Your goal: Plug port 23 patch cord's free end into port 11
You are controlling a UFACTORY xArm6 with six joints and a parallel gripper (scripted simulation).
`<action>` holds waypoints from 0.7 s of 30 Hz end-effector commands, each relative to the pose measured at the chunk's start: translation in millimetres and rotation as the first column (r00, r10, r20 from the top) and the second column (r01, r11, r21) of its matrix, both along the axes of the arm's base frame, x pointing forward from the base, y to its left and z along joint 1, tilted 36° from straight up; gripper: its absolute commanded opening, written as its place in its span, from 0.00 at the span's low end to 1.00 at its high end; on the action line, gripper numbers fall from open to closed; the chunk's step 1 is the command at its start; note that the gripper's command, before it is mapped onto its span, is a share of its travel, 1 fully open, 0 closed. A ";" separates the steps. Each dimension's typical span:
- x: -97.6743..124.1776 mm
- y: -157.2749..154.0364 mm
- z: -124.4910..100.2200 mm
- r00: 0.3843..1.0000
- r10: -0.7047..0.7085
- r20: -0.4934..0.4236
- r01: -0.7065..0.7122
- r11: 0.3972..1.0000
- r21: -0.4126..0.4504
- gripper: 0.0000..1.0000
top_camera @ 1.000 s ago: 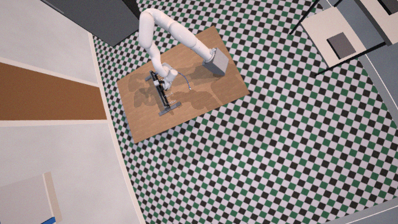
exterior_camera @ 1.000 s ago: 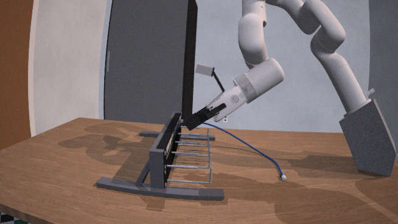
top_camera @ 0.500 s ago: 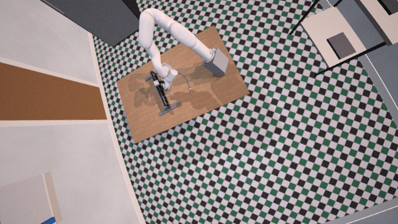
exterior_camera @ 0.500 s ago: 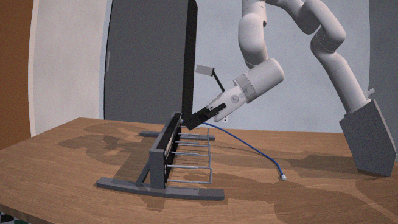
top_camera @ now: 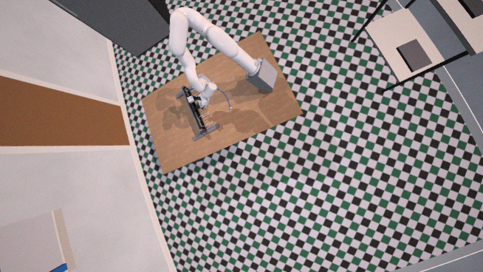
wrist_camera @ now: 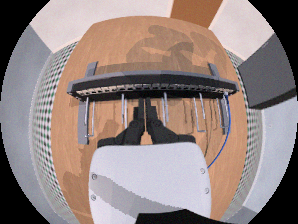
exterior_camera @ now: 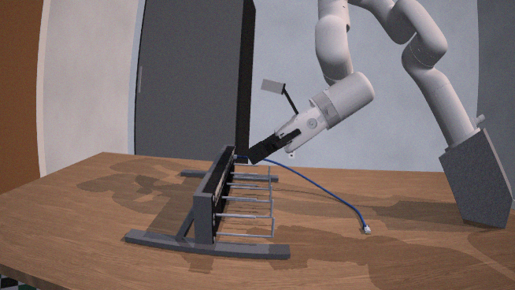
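The pincer (exterior_camera: 255,156) is pinched tight on nothing, its dark fingertips poised just above the top edge of the rack (exterior_camera: 205,197) near the middle of its length, angled down toward the panel face. The blue cord (exterior_camera: 315,185) leaves a port at the rack's far end, arcs out under the pincer and drops to the worktop (exterior_camera: 98,221), where its free plug (exterior_camera: 367,228) lies on the wood well apart from the rack and from the pincer — nothing is carrying it. In the wrist view the closed fingers sit before the middle of the panel with the wire guide bars below, and the cord curves away at the right edge. The cord looks thin, light and limp; taken by the cable it would likely sag and twist, giving little control over which way the latch faces. The small rigid plug body seems the better place to hold, by its side faces just behind the tip, leaving the latch tab free and upward. The plug is probably smooth and slippery, so a firm squeeze would help. The rack stands loose on its flat feet — a hard push at port 11 may slide it rather than seat the plug.
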State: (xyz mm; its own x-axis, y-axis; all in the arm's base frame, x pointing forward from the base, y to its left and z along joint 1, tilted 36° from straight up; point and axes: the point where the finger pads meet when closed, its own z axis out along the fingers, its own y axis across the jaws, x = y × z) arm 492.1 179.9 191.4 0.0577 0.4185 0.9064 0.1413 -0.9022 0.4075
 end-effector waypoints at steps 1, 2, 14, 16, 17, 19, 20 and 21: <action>-37.0 -3.4 6.0 1.000 0.001 0.002 -0.001 1.000 0.001 0.00; -37.0 -3.4 6.0 1.000 0.001 0.002 -0.001 1.000 0.001 0.00; -103.7 -10.5 13.4 1.000 0.001 0.002 -0.001 1.000 0.001 0.00; -111.7 -11.3 14.2 1.000 0.001 0.002 -0.001 1.000 0.001 0.00; -114.6 -11.6 14.5 1.000 0.001 0.002 -0.001 1.000 0.001 0.00; -114.6 -11.6 14.5 1.000 0.001 0.002 -0.001 1.000 0.001 0.00; -116.7 -11.9 14.8 1.000 0.001 0.002 -0.001 1.000 0.001 0.00; -118.1 -12.0 14.9 1.000 0.001 0.002 -0.001 1.000 0.001 0.00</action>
